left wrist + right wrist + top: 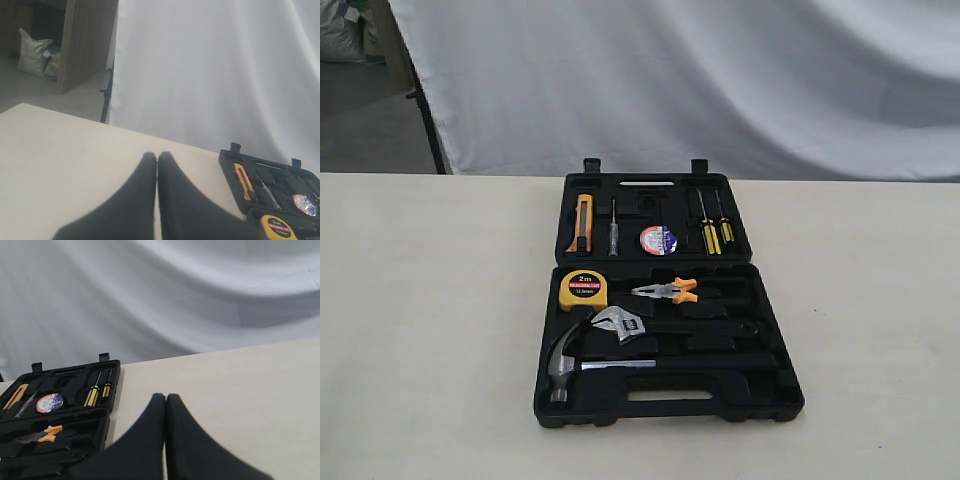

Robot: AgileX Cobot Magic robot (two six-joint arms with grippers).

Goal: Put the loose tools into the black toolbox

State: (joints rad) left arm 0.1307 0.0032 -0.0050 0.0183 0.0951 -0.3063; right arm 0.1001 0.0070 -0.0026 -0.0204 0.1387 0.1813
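Observation:
The black toolbox (775, 385) lies open on the table in the exterior view. A steel claw hammer (570, 362) with a black handle rests in the near half. Above it lies the silver adjustable wrench (620, 323). The small tape roll (658, 240) with a blue-white label sits in the far half. Neither arm shows in the exterior view. My left gripper (157, 156) is shut and empty, held over bare table left of the toolbox (231, 172). Right of the toolbox (111, 405), my right gripper (166, 397) is also shut and empty. Its view shows the tape roll (49, 402).
A yellow tape measure (582, 289) and orange-handled pliers (670, 291) sit in the near half. An orange utility knife (582, 222), a tester pen (613, 230) and two yellow-handled screwdrivers (713, 236) fill the far half. A white sheet (700, 80) hangs behind the table (430, 330).

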